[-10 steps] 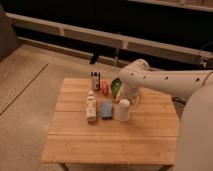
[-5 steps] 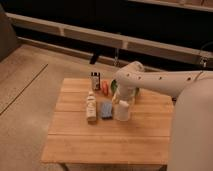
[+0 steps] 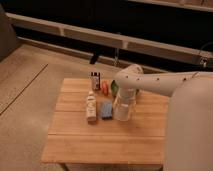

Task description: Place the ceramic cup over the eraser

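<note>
**At the cup's rim: hand in place, cover not yet made**

Beneath the ceramic cup [image 3: 124, 113] runs the wooden table [image 3: 75, 142], and the cup stands upright on its boards. Down onto the cup bends the white arm [image 3: 160, 82], reaching in from the camera's right. Directly above the cup, right at its top, sits the gripper [image 3: 125, 99], its jaws spread wide, and I can make out no firm hold on the cup.

Out to the cup's left, as the camera sees it, lies the white labelled bottle [image 3: 91, 107]. Beyond the cup, a green bowl [image 3: 114, 89] peeks from behind the arm. Between bottle and cup, just beside the cup, there's the blue eraser [image 3: 106, 109], flat on the wood and uncovered.

My read: the hand is at the cup, but the grasp, the lift, the shift across and the lowering over the eraser are all to come.
</note>
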`<state>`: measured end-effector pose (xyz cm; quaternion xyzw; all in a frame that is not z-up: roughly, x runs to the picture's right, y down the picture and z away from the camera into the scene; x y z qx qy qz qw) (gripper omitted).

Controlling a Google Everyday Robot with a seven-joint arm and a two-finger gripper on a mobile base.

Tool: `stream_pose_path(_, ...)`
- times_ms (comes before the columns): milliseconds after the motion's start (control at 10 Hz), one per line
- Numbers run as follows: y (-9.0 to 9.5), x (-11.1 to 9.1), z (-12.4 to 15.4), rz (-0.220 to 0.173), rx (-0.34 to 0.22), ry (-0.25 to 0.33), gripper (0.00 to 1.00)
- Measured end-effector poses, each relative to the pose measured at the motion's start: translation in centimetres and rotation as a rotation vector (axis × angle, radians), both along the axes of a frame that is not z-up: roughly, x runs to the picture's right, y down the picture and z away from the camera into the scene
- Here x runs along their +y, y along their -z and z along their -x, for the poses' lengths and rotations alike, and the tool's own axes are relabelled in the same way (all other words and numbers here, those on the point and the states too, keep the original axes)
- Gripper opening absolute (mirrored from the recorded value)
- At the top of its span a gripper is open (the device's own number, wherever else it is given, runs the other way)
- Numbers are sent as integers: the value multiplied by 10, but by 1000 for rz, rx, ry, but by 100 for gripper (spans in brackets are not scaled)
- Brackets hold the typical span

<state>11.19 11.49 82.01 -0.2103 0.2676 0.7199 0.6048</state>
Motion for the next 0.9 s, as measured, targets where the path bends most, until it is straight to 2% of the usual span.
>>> stream_pose_path(500, -10, -20, -19, -17, 23, 56, 65)
stream_pose_path(700, -15, -15, -16, -5, 11, 58, 64)
stream_pose_path(800, -16, -13, -14, -2, 3, 61, 60)
stream_pose_path(900, -17, -12, -12, -6, -10, 73, 47)
